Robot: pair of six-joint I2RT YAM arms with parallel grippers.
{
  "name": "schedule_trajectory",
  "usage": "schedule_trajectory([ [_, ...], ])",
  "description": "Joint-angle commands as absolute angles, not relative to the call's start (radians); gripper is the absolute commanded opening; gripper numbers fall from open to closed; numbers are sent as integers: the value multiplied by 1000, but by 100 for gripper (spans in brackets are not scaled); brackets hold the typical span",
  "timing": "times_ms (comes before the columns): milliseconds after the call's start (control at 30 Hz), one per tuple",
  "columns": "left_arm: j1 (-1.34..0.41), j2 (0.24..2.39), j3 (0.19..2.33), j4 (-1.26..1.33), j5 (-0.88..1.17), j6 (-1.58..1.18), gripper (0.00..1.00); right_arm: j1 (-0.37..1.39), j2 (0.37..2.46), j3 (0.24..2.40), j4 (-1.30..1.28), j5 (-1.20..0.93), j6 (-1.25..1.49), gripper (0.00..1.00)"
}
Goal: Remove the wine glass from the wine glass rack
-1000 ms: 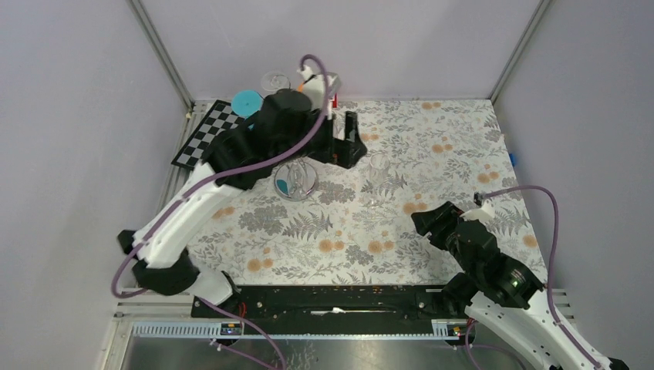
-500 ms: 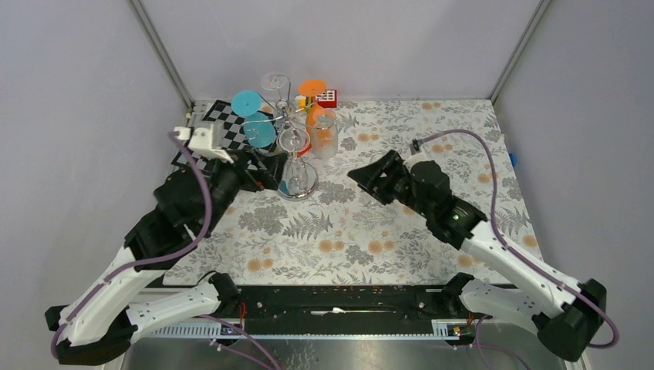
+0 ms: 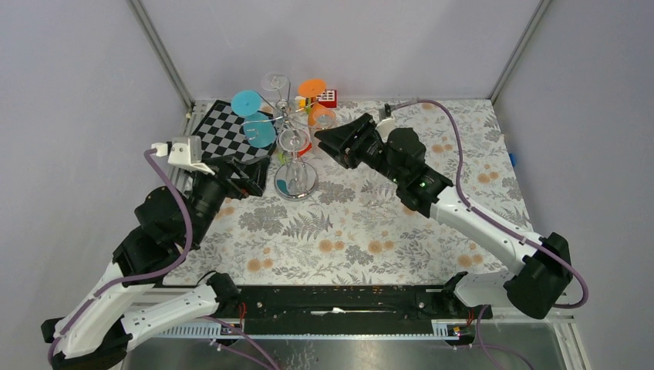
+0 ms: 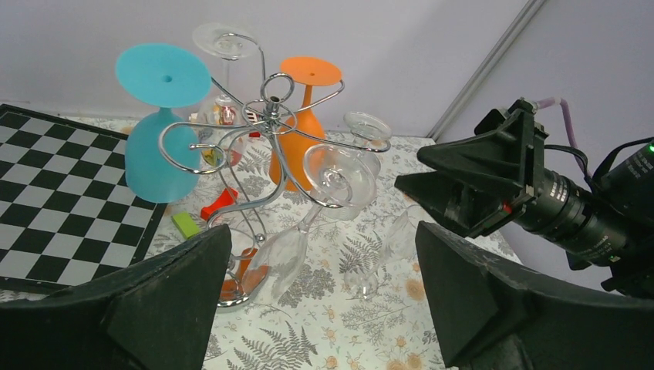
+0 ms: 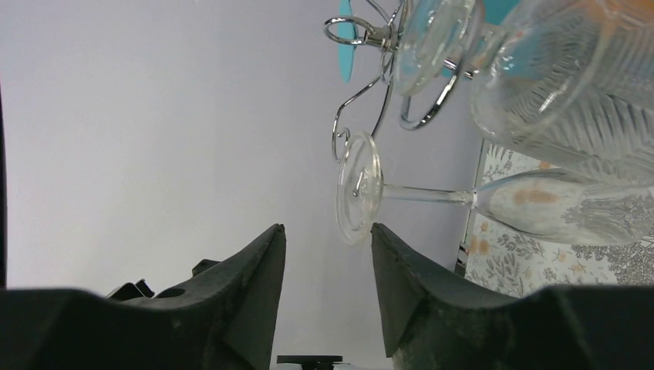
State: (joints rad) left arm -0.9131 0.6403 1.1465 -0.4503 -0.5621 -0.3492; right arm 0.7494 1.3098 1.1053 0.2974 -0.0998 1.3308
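The table has a flowered cloth, and a chessboard lies at its far left corner. The rack stands just beside the board. Several glasses hang on it upside down, each with its foot caught in a curled arm, so a glass can probably only leave by sliding out along the wire.

The left gripper is high, beside the rack on its left side, with the fingers spread wide and holding nothing. I think it waits there to steady the rack, but it does not touch the base.

The right gripper comes from the right side at the height of the hanging feet. Its fingers are partly apart with nothing between them. In its wrist view, the round foot of a clear glass is in line with the gap, a little beyond the tips. This glass hangs on the rack, not yet taken, and seems to be the one aimed at.

A teal glass and an orange glass hang on the far side. They are close, so the pull should be slow.
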Motion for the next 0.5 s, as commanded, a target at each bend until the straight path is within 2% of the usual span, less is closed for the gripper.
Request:
schedule_trajectory([
  [0, -910, 600, 1133, -402, -591, -311, 97, 762, 1357, 1208, 242, -97, 1377, 45],
  [100, -911, 595, 1125, -414, -585, -308, 97, 764, 1371, 1223, 203, -72, 1390, 44],
  [267, -910, 593, 1122, -432, -603, -305, 97, 772, 1393, 1255, 154, -65, 1369, 53],
  [467, -910, 599, 1124, -431, -596, -302, 97, 780, 1430, 1261, 204, -90, 1371, 52],
])
